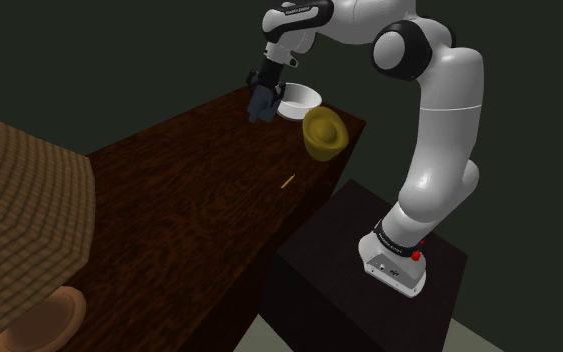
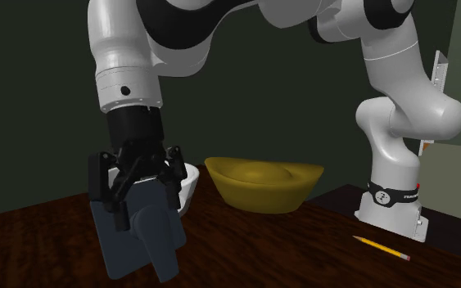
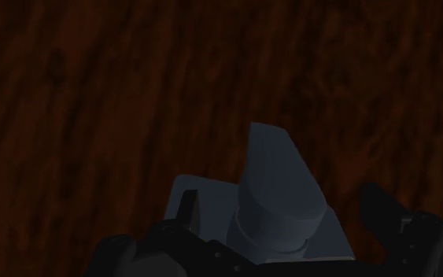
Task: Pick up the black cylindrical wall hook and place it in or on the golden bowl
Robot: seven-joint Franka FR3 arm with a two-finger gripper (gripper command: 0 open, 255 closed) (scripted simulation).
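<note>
Closest to me in the shoulder view is a tan round thing (image 1: 37,318), well apart from the golden bowl (image 1: 323,132) and next to a woven brown surface (image 1: 19,190). The golden bowl sits on the dark wooden table (image 1: 169,230), at the edge nearest the stand (image 1: 369,290). From here it shows more of its hollow than its outside. Just beyond it is a white bowl (image 1: 300,98) whose inside is plain white. The gripper (image 1: 260,100) hangs beside the white bowl, on the side away from the golden bowl, and carries the dark grey hook (image 1: 265,112). A yellow pencil (image 1: 288,181) lies on the table near the golden bowl.

In the second exterior view the gripper (image 2: 142,209) is nearest. Its fingers (image 2: 171,192) are closed on the side edges of the hook (image 2: 142,245), whose flat plate hangs tilted. The white bowl (image 2: 189,184) peeks out between the gripper and the golden bowl (image 2: 265,188). The golden bowl's hollow shows only its own gold surface, swelling in the middle. The pencil (image 2: 381,248) lies on the golden bowl's other side, by the arm (image 2: 392,200).

In the wrist view the hook (image 3: 278,169) points its round peg out over the table (image 3: 94,94), within the gripper (image 3: 280,193). One finger touches the plate's edge. I cannot tell whether the other does.
</note>
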